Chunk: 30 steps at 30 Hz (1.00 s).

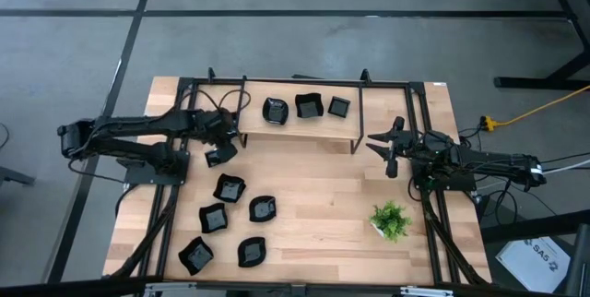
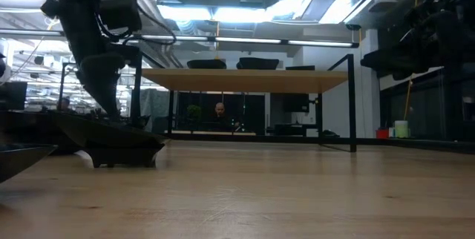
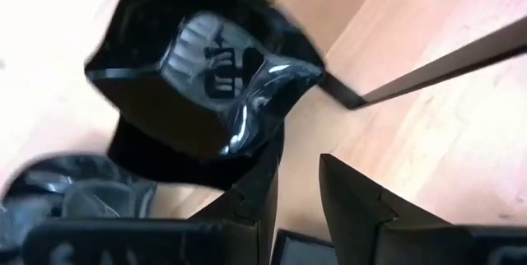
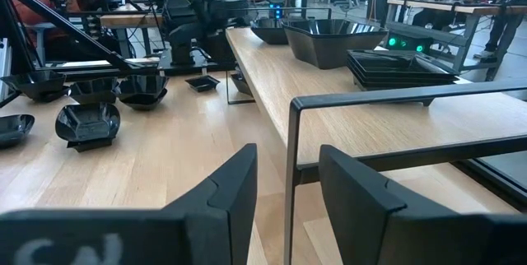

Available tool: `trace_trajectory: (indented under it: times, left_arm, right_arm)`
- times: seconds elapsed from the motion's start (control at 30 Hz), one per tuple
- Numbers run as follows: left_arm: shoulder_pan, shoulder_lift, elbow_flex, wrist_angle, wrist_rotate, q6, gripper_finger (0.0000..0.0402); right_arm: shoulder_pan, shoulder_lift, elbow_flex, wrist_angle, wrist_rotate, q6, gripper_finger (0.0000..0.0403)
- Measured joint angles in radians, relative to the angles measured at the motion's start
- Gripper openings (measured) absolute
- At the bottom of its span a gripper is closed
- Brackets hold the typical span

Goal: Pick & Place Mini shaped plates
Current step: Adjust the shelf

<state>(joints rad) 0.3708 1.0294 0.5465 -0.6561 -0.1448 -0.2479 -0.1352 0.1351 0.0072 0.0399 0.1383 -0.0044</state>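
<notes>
Left gripper nears a mini plate beside the shelf

The left gripper (image 1: 219,152) nears 1 small glossy black plate (image 1: 221,157); in the left wrist view a finger (image 3: 255,191) overlaps the plate's edge (image 3: 198,76), with the dish spreading ahead of the jaws and the shelf's dark leg (image 3: 428,67) just beyond. In the low view that plate (image 2: 111,144) sits at the tabletop under the left arm.

In front of and below the left jaws, 5 more black plates (image 1: 230,188) lie scattered on the wooden table (image 1: 313,214). 3 plates (image 1: 307,106) rest on the raised shelf (image 1: 295,136), between the 2 grippers.

The right gripper (image 1: 391,152) hovers near the shelf's right end, jaws parted and holding nothing; the right wrist view shows the shelf's frame bar (image 4: 290,174) standing between its fingers (image 4: 222,191). A small green plant (image 1: 391,219) stands in front of the right jaws.
</notes>
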Motion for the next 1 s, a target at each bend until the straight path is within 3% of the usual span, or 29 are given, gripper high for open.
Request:
trace_trajectory:
  times: [0.17,0.5,0.8,1.0]
  left_arm:
    - [-0.046,0.0,0.0,0.01,-0.075,0.01,0.0086]
    - [-0.064,0.008,0.0,0.01,-0.07,0.0,0.009]
    - [-0.064,0.052,0.0,0.009,-0.07,-0.019,0.0157]
    - [-0.064,0.043,0.001,0.02,-0.071,-0.027,0.017]
  right_arm:
    - [0.0,0.0,0.0,0.0,0.0,0.0,0.0132]
    - [0.0,0.0,0.0,0.0,0.0,0.0,0.0132]
    - [0.0,0.0,0.0,0.0,0.0,0.0,0.0132]
    - [0.0,0.0,0.0,0.0,0.0,0.0,0.0132]
